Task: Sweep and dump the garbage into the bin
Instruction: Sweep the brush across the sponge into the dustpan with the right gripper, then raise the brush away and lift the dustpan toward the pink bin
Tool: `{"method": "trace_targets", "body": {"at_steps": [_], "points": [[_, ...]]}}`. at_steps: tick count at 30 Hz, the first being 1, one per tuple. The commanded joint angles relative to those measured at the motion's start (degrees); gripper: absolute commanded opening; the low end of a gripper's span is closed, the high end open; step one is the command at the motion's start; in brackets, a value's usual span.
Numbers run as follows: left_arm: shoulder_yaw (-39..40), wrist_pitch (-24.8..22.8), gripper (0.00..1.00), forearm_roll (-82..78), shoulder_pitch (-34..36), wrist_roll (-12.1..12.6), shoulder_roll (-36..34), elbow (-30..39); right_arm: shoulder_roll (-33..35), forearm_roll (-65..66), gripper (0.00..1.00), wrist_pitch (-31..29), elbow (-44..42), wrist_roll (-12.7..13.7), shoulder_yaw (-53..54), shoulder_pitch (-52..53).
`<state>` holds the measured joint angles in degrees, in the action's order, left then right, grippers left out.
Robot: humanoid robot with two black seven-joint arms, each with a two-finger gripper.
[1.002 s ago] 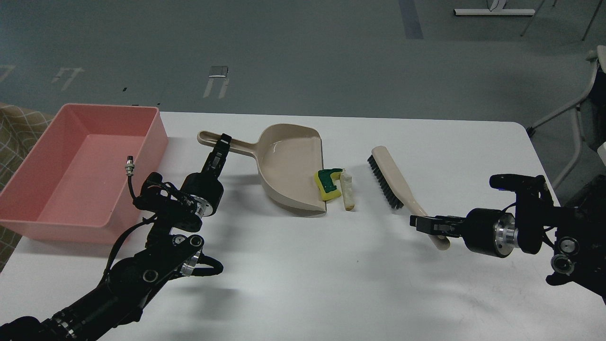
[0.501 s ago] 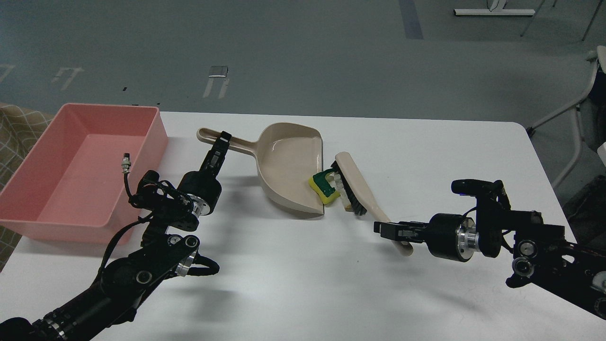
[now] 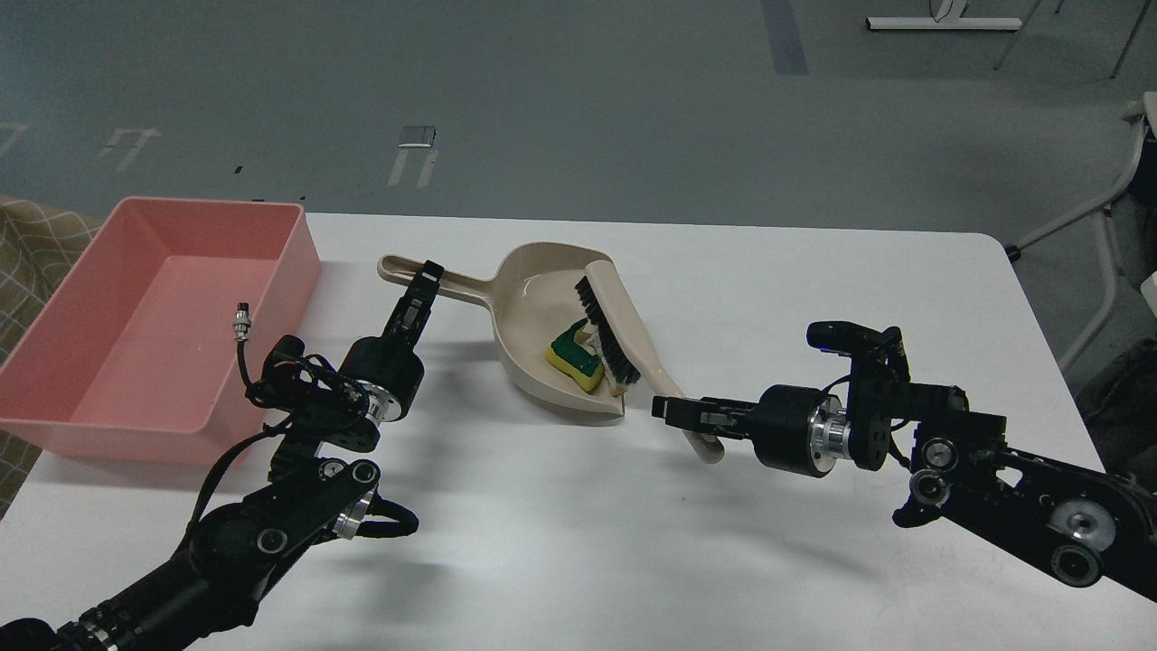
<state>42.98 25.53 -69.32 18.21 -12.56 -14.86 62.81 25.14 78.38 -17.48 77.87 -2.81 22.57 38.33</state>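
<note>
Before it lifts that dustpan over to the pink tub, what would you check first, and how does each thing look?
1. Yellow-and-green sponge piece inside the dustpan: ok, it lies on the pan floor.
2. Whitish scrap fully in the pan: cannot tell, the brush hides most of it; only a bit shows at the lip.
3. Left gripper holding the dustpan handle: ok, shut on it.
4. Right gripper holding the brush handle: ok, shut on it.
5. Brush out of the way of the lift: not ok, its bristles sit in the pan mouth.
6. Pink bin open and beside the pan: ok, nothing covers it.
</note>
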Motion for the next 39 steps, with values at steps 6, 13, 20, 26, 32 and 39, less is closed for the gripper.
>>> {"method": "trace_targets", "body": {"at_steps": [6, 13, 20, 26, 32, 39], "points": [[0.0, 0.05, 0.0, 0.15, -0.11, -0.01, 0.53, 0.04, -1.14, -0.07, 0.0, -0.01, 0.62, 0.09, 2.64, 0.08], [0.27, -0.04, 0.0, 0.32, -0.55, -0.1, 1.14, 0.04, 1.57, -0.6, 0.0, -1.33, 1.23, 0.09, 8.27, 0.61], [0.44, -0.48, 0.0, 2.6, -0.64, -0.18, 1.93, 0.04, 6.59, -1.04, 0.0, -3.26, 2.2, 0.0, 12.4, 0.34], [0.62, -0.83, 0.0, 8.05, -0.72, -1.15, 2.55, -0.05, 12.47, -5.69, 0.0, -3.44, 1.5, 0.09, 15.12, 0.25], [1.06, -0.92, 0.0, 8.93, -0.81, -1.24, 3.51, -0.05, 18.01, -9.47, 0.0, -3.09, 0.79, 0.0, 16.36, 0.08], [1.32, -1.62, 0.0, 14.37, 0.41, -1.24, 4.84, 0.38, 23.11, -11.06, 0.0, -2.82, 0.0, -0.26, 16.27, -2.99]]}}
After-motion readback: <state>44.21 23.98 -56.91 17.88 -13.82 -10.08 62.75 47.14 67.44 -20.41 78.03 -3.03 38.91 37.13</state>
